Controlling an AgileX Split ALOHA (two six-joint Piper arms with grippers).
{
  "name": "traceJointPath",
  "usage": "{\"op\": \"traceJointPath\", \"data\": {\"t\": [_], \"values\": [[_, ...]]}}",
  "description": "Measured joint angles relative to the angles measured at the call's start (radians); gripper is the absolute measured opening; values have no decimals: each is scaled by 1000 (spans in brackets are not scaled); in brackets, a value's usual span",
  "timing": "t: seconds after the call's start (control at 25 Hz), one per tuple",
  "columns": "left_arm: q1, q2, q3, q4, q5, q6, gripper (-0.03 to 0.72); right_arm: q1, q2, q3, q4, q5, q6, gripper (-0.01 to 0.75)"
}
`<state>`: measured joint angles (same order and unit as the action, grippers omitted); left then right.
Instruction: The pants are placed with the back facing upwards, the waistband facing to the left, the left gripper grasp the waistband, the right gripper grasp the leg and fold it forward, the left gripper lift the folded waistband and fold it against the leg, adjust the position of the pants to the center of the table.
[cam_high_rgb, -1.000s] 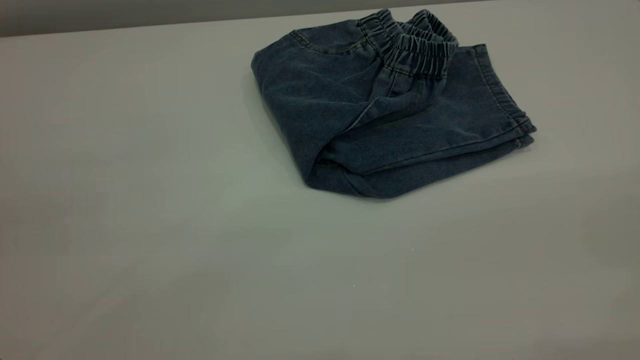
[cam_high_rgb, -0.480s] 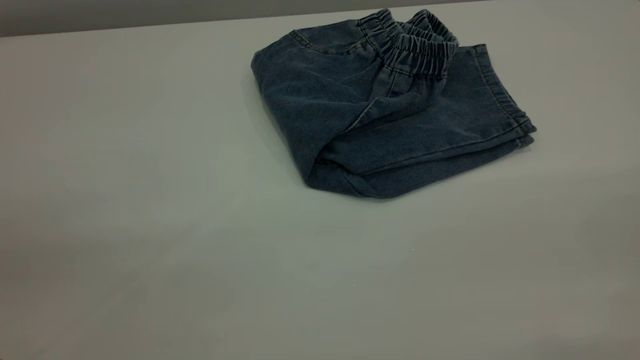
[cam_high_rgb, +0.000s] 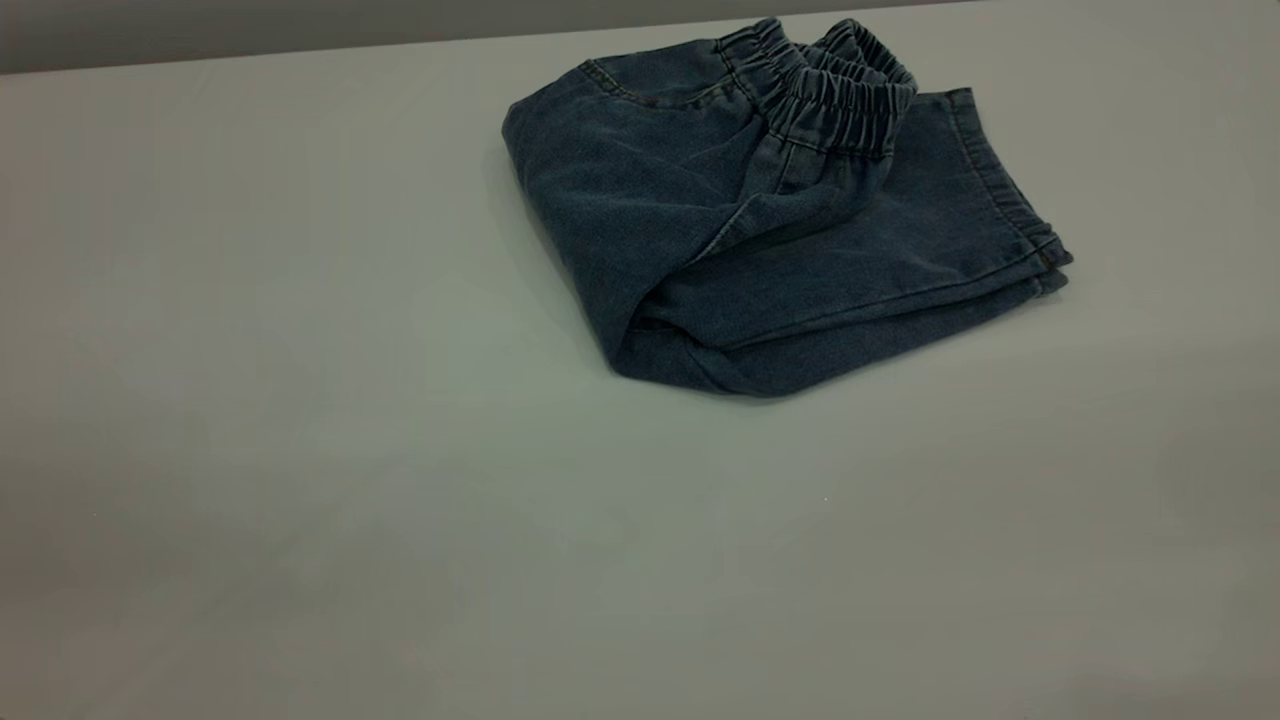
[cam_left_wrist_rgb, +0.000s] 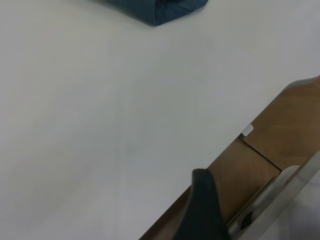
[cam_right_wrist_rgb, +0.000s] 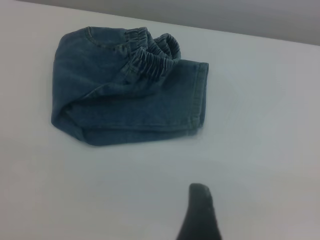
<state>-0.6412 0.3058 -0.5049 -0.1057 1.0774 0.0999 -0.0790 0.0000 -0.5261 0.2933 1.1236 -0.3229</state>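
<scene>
1. The pants (cam_high_rgb: 770, 220) are lying folded, far and right of middle on the surface (cam_high_rgb: 300, 450).
2. Neither gripper is touching them; whether either is clenched, I cannot tell.
3. Nudging the bundle centreward, keep the fold flat.

Exterior view dim, greenish-grey cast; table (cam_high_rgb: 400, 450) evenly lit at middle, darker toward lower corners. Soft shadow hugs near and left edge of pants (cam_high_rgb: 760, 220); denim folds dark, little detail. No glare.

Left wrist view brighter, washed out; table nearly featureless white. Dark fingertip (cam_left_wrist_rgb: 202, 210) of left gripper close to lens, blurred.

Right wrist view moderately bright, soft overall; pants slightly fuzzy, faint shadow beneath. Near fingertip (cam_right_wrist_rgb: 200, 212) out of focus.
</scene>
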Motion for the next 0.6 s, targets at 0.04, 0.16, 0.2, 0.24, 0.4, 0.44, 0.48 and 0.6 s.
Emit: {"op": "traceJointPath", "data": {"t": [0.04,0.16,0.2,0.24,0.4,0.44,0.48,0.6], "values": [[0,0,0,0,0,0,509,0,0,0,1,0,0,461],[0,0,0,0,2,0,509,0,0,0,1,0,0,461],[0,0,0,0,2,0,509,0,0,0,1,0,0,461],[0,0,0,0,3,0,509,0,0,0,1,0,0,461],[0,0,-1,0,6,0,509,0,0,0,0,0,0,461],[0,0,-1,0,6,0,509,0,0,0,0,0,0,461],[0,-2,-1,0,6,0,509,0,0,0,0,0,0,461],[36,-34,-1,-1,6,0,509,0,0,0,0,1,0,461]]}}
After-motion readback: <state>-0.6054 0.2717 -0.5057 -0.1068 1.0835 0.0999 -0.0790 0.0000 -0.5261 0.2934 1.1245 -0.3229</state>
